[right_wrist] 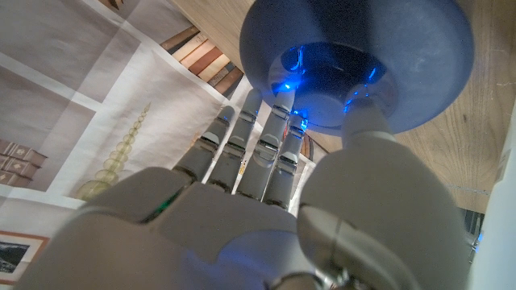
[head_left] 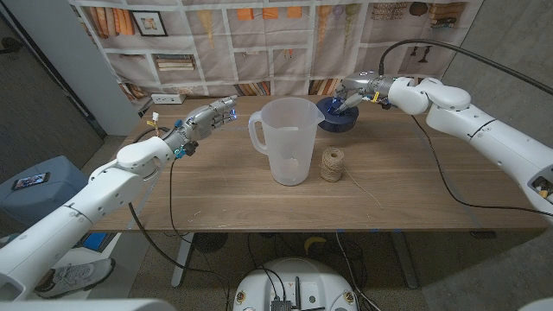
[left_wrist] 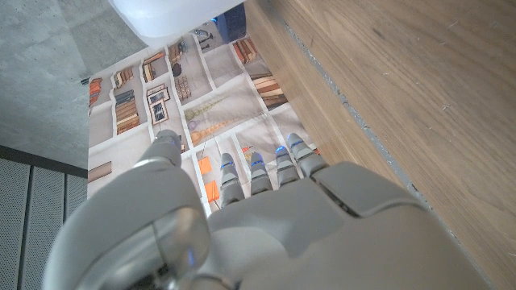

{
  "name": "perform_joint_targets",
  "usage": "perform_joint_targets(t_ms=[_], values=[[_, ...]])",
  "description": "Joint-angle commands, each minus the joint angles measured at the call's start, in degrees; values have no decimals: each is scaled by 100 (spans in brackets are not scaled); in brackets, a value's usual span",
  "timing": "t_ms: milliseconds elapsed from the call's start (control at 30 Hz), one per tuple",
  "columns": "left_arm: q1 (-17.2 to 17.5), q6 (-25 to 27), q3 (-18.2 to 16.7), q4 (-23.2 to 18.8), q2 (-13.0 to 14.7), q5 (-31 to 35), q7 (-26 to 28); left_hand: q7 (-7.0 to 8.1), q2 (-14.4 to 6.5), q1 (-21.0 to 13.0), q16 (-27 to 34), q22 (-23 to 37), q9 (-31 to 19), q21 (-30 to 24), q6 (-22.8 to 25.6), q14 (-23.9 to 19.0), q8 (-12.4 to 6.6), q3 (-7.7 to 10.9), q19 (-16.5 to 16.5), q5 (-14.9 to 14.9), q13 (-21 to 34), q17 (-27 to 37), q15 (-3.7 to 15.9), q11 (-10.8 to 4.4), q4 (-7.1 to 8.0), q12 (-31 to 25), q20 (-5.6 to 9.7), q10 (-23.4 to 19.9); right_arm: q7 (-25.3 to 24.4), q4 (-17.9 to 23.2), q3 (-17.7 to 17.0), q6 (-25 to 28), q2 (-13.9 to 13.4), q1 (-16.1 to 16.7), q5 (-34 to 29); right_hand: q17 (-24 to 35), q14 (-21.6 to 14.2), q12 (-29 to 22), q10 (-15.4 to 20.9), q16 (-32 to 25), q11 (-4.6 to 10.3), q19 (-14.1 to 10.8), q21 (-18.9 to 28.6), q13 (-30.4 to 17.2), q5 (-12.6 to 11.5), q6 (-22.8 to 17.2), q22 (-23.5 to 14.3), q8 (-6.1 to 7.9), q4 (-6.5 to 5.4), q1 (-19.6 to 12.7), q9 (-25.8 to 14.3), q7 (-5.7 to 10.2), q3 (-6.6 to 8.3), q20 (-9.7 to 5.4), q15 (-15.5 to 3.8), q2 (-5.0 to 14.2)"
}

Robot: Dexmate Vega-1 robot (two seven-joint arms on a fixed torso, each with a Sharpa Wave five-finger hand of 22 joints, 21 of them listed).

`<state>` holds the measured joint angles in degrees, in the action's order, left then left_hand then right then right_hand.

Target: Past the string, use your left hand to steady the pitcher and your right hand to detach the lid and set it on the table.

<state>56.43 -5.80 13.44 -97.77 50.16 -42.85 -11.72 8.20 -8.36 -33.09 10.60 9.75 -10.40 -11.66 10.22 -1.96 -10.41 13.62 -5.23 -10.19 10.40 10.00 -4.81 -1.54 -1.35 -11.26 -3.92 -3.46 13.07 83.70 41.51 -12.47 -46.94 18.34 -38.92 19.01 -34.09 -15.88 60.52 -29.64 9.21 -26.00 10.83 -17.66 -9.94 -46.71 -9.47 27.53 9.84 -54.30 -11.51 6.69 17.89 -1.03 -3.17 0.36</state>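
Note:
The translucent white pitcher (head_left: 288, 138) stands upright mid-table with its top uncovered and its handle toward my left; its upper part shows in the left wrist view. The dark blue lid (head_left: 333, 117) is held above the table behind the pitcher, near the far edge. My right hand (head_left: 359, 91) holds it. In the right wrist view the thumb and fingers (right_wrist: 266, 145) pinch the lid's (right_wrist: 419, 56) inner round part. My left hand (head_left: 212, 117) hovers to the pitcher's left, apart from it, fingers stretched out and holding nothing.
A ball of twine (head_left: 332, 164) stands right beside the pitcher, a loose strand trailing toward the front right. A white power strip (head_left: 168, 98) lies at the table's (head_left: 415, 181) back left corner. A bookshelf-printed sheet hangs behind.

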Motion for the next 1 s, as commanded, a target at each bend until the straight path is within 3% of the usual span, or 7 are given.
perform_joint_targets(t_ms=[33, 300, 733, 1000], values=[[9, -133, -33, 176, -151, 81, 253, -22, -2, 46, 28, 15, 5, -34, 62, -67, -24, 11, -99, -32, 5, 11, 11, -56, 30, -47, 5, -41, -77, -195, 281, 75, 137, -17, -252, 21, -50, 11, 327, 14, 334, -23, 34, -27, -31, -812, -22, 509, -111, -463, -172, 552, 110, -4, -874, 562], [-19, -216, -22, 277, -211, 110, 252, -41, -43, 49, 22, 15, 8, -34, 117, -102, -39, 56, -147, -41, 3, 2, 42, -94, -1, -46, 14, -58, -176, -263, 451, 120, 203, 5, -446, 23, 32, 80, 229, 71, 334, -37, 33, -17, -19, -647, -25, 480, -147, -339, -194, 563, 52, 12, -833, 509], [208, -50, -137, 73, -137, 28, 499, -51, -108, 50, 6, 16, 11, -20, 231, -124, -63, 134, -175, -51, 2, -4, 41, -115, -45, -57, 9, -116, -381, -500, 599, 138, 267, -16, -598, 47, 83, 101, 201, 80, 341, -49, 32, -32, -15, -600, -25, 497, -116, -319, -221, 573, 7, 41, -822, 438], [15, -319, 4, 486, -422, 123, 421, -86, -164, 80, -14, 18, 11, -16, 237, -97, -48, 199, -214, -55, 1, 1, 119, -119, -56, -43, 177, -107, -377, -435, 654, 229, 241, 46, -658, 52, 396, 351, -277, 261, 326, -36, 21, 28, -16, -7, -28, 266, -171, -24, -159, 583, -161, 121, -728, 237]])
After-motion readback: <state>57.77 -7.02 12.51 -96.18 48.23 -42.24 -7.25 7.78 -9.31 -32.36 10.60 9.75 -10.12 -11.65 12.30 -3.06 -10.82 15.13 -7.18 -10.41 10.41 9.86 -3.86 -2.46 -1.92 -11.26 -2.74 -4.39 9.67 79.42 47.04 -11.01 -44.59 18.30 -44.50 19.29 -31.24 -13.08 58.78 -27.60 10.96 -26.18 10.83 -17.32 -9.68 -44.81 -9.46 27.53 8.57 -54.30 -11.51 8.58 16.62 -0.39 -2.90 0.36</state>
